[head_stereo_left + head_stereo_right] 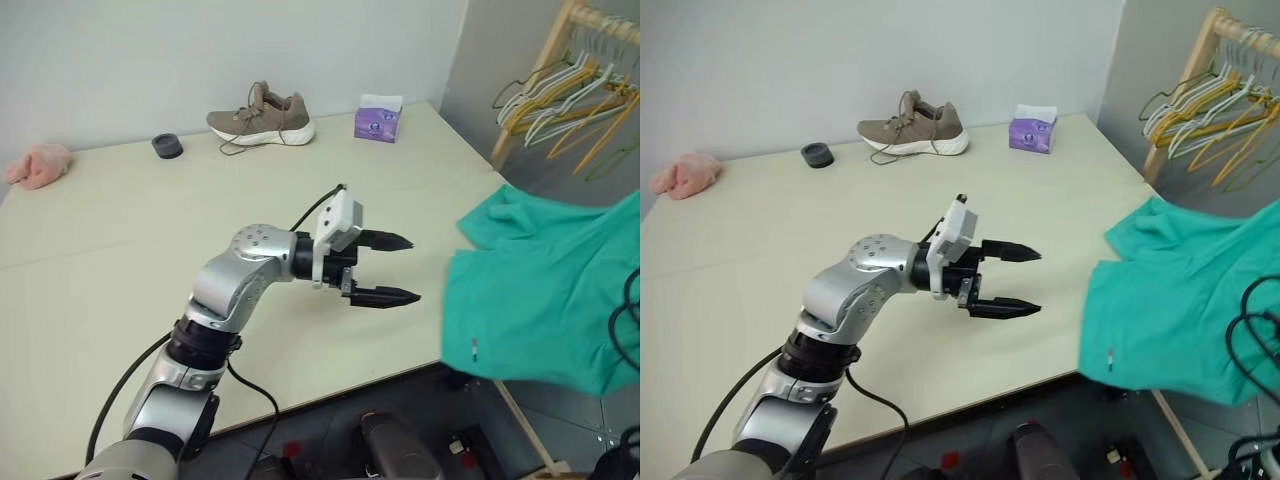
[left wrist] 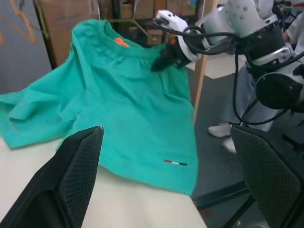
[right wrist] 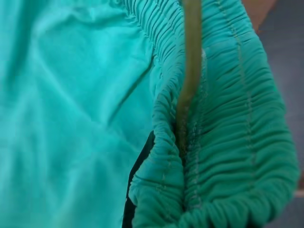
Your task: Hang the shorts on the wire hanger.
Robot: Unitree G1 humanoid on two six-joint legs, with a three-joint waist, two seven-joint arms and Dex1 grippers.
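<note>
Our right gripper (image 2: 161, 61) is pinched shut on the gathered waistband of the shorts (image 1: 540, 290), which drape limp off the bench (image 1: 120, 260) edge, with the wire hanger (image 3: 190, 71) against the waistband, while our left gripper (image 1: 385, 268) gapes empty; soft cloth, best gripped by that elastic.
</note>
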